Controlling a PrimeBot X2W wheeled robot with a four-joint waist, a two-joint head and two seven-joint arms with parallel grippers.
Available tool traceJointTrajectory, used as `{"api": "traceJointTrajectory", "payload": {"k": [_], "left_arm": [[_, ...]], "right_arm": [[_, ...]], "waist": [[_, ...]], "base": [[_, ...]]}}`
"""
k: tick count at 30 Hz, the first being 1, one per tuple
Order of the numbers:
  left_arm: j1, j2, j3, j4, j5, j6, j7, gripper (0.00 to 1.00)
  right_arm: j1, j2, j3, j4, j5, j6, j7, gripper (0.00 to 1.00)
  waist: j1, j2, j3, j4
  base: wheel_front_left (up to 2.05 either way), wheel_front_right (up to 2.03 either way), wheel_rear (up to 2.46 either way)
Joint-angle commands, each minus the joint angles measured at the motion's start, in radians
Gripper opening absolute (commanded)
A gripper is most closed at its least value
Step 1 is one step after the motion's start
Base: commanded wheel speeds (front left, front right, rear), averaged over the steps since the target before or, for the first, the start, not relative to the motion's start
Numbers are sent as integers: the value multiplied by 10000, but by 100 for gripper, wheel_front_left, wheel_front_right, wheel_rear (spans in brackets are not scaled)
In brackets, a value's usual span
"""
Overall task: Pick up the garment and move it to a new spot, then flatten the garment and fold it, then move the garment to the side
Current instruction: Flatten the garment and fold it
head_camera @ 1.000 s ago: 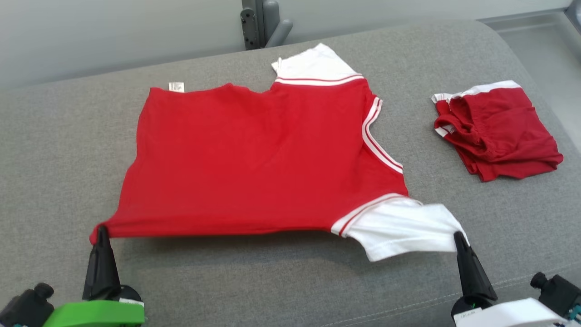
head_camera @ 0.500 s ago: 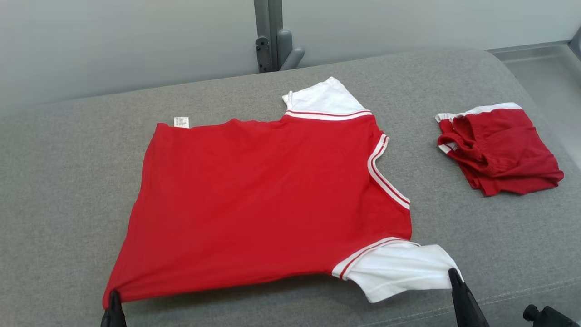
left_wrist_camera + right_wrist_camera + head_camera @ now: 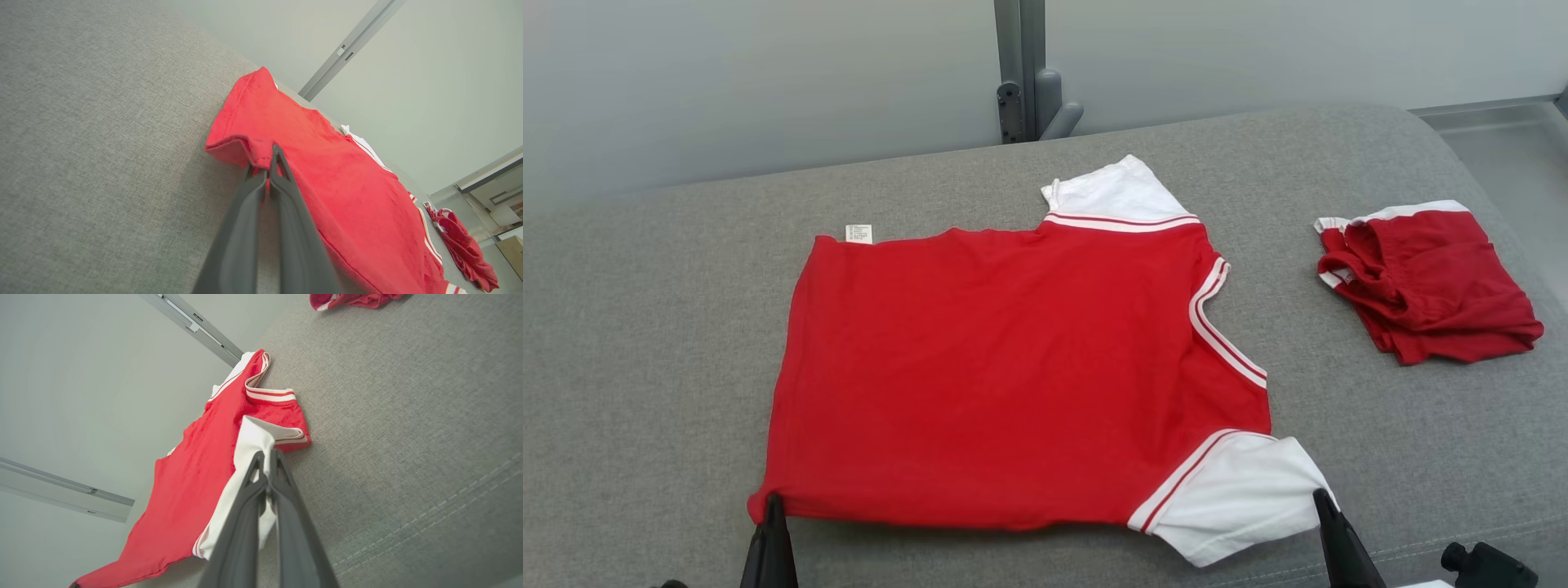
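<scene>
**Shirt of red knit cloth with white sleeves (image 3: 1013,367) lies spread on grey woven cushion (image 3: 645,343), both near corners pinched**

Nearest the camera, two dark grippers rise from the bottom edge of the head view. The left gripper (image 3: 772,502) has its long fingers pressed together on the shirt's near left hem corner (image 3: 233,149). The left wrist view shows that red edge bunched and raised a little off the cushion at the fingertips. The right gripper (image 3: 1319,496) is clamped in the same way on the tip of the near white sleeve (image 3: 1233,498). In the right wrist view, white cloth is drawn up between its closed fingers.

Beyond the grippers, the red body of the shirt lies flat and mostly smooth across the middle of the cushion. Its white-and-red striped neckline (image 3: 1217,327) faces the robot's right. Farther back, the second white sleeve (image 3: 1115,192) points away from the robot, and a small white label (image 3: 858,233) shows at the far left corner.

To the right and well apart from the shirt sits a loosely folded red garment with a white band (image 3: 1429,286). Farthest off, a grey metal post with a bracket (image 3: 1021,82) stands against a pale wall (image 3: 727,82) behind the cushion.
</scene>
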Motion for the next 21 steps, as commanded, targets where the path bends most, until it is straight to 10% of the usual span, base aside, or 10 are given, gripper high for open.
{"api": "traceJointTrajectory", "payload": {"k": [1,21], "left_arm": [[-318,38,34,170,-31,-18,-27,0],[-4462,7,608,3666,846,3,-25,0]], "right_arm": [[-239,7,-18,151,47,-2,46,0],[-3919,306,160,2317,360,-1,93,0]], "waist": [[1,0,-14,-6],[1,0,1276,-274]], "base": [[0,0,0],[0,0,0]]}}
